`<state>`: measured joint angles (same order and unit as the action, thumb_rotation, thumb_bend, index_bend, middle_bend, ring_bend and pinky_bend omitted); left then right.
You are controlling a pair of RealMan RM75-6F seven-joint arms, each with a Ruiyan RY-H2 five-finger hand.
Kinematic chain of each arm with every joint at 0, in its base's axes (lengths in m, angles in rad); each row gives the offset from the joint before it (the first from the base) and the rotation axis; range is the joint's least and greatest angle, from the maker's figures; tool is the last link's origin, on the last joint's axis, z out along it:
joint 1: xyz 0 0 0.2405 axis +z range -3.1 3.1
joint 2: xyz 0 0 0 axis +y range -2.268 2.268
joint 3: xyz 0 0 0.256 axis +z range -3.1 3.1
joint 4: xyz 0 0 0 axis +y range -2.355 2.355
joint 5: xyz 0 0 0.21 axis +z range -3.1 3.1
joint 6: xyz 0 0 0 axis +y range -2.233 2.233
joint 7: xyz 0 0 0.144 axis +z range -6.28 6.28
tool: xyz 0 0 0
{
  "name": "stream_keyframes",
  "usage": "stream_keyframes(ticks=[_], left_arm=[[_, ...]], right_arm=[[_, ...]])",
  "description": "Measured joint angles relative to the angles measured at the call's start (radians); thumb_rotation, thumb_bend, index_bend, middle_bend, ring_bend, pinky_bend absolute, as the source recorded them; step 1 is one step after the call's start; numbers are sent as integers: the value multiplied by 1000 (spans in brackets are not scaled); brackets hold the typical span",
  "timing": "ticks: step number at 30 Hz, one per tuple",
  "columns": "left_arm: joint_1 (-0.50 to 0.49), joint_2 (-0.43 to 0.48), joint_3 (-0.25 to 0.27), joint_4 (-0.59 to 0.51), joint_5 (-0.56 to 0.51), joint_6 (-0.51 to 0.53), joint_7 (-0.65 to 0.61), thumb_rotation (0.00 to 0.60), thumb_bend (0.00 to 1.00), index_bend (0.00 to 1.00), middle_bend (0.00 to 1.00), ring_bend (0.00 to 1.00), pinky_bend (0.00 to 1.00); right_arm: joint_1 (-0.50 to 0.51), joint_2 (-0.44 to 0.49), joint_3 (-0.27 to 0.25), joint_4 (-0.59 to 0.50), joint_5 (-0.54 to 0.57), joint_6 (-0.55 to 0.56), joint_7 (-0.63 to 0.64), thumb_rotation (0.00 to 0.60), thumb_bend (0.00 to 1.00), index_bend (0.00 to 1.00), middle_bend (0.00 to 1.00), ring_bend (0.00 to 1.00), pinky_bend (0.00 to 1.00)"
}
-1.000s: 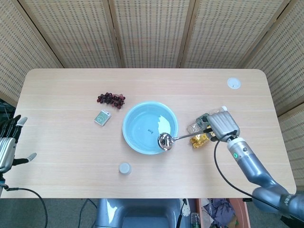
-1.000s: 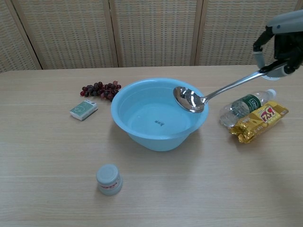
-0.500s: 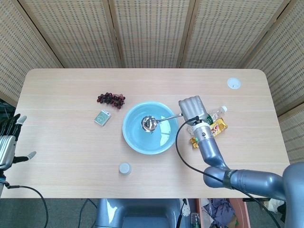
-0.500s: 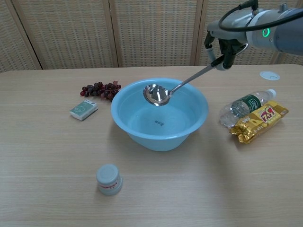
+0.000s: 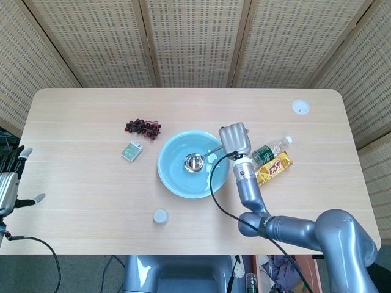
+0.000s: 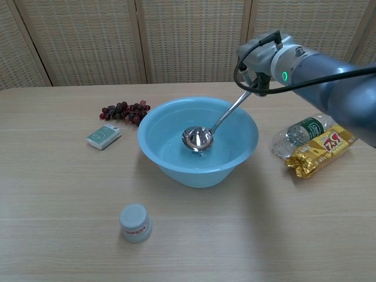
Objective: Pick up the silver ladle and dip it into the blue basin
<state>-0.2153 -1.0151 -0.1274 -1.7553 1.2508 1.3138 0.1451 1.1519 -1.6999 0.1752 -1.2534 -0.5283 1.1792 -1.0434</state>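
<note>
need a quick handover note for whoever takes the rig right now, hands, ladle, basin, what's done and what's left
Right hand grips the ladle by its handle end.
Left hand is off the table's left edge, fingers apart, holding nothing.
The ladle's bowl sits low inside the blue basin, handle slanting up over the right rim.
Done: ladle picked up and dipped in.
Left: nothing obvious; whether it touches the bottom is unclear.

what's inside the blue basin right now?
The silver ladle's bowl sits low inside the blue basin, handle held by the right hand. Whether the bowl touches the bottom can't be told.
</note>
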Motion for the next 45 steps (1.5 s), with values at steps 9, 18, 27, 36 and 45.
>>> stream_keyframes(ticks=[9, 18, 27, 36, 45], left_arm=[[-9, 1, -4, 5, -17, -14, -3, 600, 0, 0, 0, 0, 0], [-12, 3, -5, 6, -24, -17, -7, 600, 0, 0, 0, 0, 0], [-14, 5, -6, 6, -27, -19, -13, 600, 0, 0, 0, 0, 0], [-15, 10, -5, 3, -22, -18, -24, 600, 0, 0, 0, 0, 0], [-15, 12, -3, -3, -18, -14, -20, 600, 0, 0, 0, 0, 0]], right_arm=[[-11, -131, -20, 213, -137, 30, 1, 600, 886, 804, 1000, 980, 1000], [-32, -199, -38, 340, -235, 11, 2, 600, 886, 804, 1000, 981, 1000], [-64, -231, -52, 388, -290, -26, -56, 600, 889, 808, 1000, 985, 1000], [-97, -240, -33, 366, -308, -31, -110, 600, 891, 809, 1000, 986, 1000], [-126, -195, 36, 151, -165, -17, -266, 600, 891, 810, 1000, 986, 1000]])
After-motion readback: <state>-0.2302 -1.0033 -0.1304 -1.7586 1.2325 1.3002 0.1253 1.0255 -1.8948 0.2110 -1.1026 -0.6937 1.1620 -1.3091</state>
